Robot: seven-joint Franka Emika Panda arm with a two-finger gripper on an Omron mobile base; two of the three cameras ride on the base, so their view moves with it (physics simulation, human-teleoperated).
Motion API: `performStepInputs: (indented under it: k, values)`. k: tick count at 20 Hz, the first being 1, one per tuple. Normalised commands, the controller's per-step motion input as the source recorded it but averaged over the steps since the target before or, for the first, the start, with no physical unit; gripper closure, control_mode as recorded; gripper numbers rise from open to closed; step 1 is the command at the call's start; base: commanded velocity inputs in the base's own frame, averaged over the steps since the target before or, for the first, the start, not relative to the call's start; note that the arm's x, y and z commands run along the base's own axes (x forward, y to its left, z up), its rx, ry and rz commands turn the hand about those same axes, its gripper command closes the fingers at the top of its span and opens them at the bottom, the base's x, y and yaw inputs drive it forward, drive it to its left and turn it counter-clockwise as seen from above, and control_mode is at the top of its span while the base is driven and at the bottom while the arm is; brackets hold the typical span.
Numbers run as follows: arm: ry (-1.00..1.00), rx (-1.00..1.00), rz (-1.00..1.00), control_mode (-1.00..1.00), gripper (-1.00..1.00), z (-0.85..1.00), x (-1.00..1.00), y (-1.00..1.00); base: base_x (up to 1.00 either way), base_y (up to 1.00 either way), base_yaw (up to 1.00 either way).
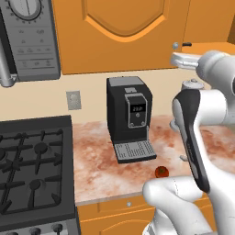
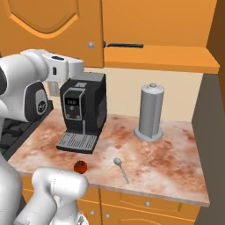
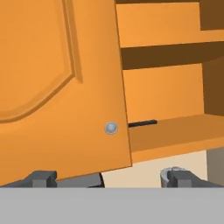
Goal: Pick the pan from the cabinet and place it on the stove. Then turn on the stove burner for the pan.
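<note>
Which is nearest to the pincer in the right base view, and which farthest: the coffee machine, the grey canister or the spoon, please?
From the pincer:
1. Coffee machine, directly below it.
2. Grey canister, to the right by the wall.
3. Spoon, down near the counter's front edge.

Light is bright and even in all three views, flat as in a rendering, with no clear single source. Shadows are soft: a faint one under the coffee machine (image 2: 82,115) on the marbled tabletop (image 2: 167,162), deeper brown shade inside the open cabinet (image 3: 175,57) beneath its shelves. No glare shows. Edges look slightly soft and low in resolution, most on the stove (image 1: 32,170) grates; no bending at the borders
</note>
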Motion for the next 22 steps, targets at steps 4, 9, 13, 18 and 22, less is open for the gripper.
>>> performStepInputs:
  k: [4,9,13,18,22]
  values:
    - [-0.16,-0.05,0.06,-1.00,-1.00,-0.33,0.37,0.00,0.00,0.00,0.00]
    - [-0.17,-0.02,0.10,-1.00,-1.00,-0.16,0.29,-0.07,0.00,0.00,0.00]
    - [-0.10,-0.01,0.02,-1.00,-1.00,0.04,0.13,-0.10,0.00,0.00,0.00]
    - [-0.07,-0.03,0.00,-1.00,-1.00,0.29,0.08,-0.07,0.00,0.00,0.00]
    - [-0.03,-0.04,0.00,-1.00,-1.00,0.25,0.15,0.00,0.00,0.00,0.00]
